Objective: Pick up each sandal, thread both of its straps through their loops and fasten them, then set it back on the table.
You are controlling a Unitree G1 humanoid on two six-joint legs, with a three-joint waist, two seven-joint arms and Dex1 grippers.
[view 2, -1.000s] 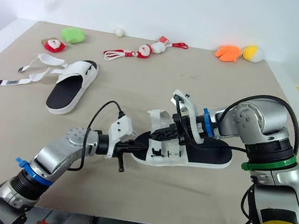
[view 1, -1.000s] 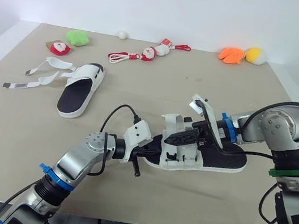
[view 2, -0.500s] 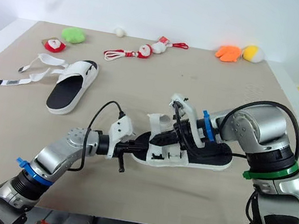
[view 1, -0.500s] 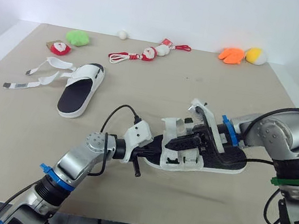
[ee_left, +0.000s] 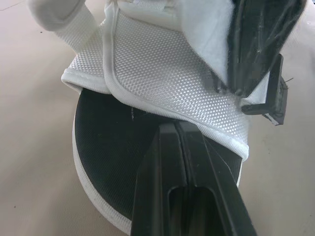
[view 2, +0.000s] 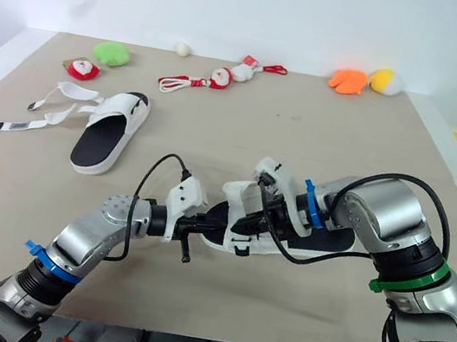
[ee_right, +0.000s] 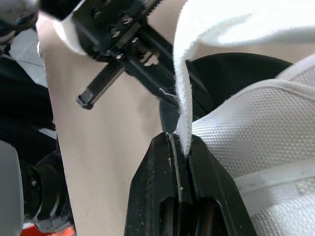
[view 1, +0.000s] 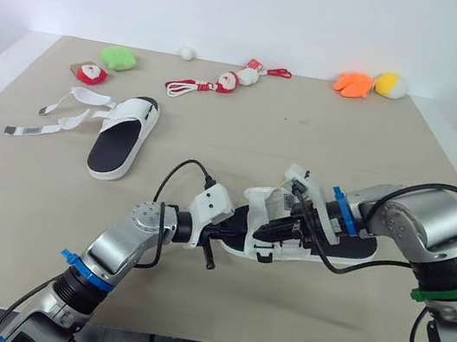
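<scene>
Right gripper (ee_right: 178, 139): fingers clamped on white strap (ee_right: 183, 83) of near sandal (view 1: 354, 248). Left gripper (ee_left: 175, 129): fingers together, tips at black insole (ee_left: 106, 142) at toe end, just by white mesh part. This sandal lies on tabletop (view 1: 244, 130), between both grippers. Far sandal (view 1: 117, 145) well apart, on left side, its straps loose and spread on tabletop.

Bright, even light falls from overhead on my desk (view 1: 244, 130); the shadow under the near sandal (view 1: 354, 250) is soft and short. The far wall (view 1: 238, 6) glows almost white. Up close my left fingers (ee_left: 157, 196) look slightly soft, the sandal's mesh (ee_left: 162, 64) crisp; the strap (ee_right: 183, 98) pinched in my right fingers (ee_right: 152, 196) is nearly washed out.
</scene>
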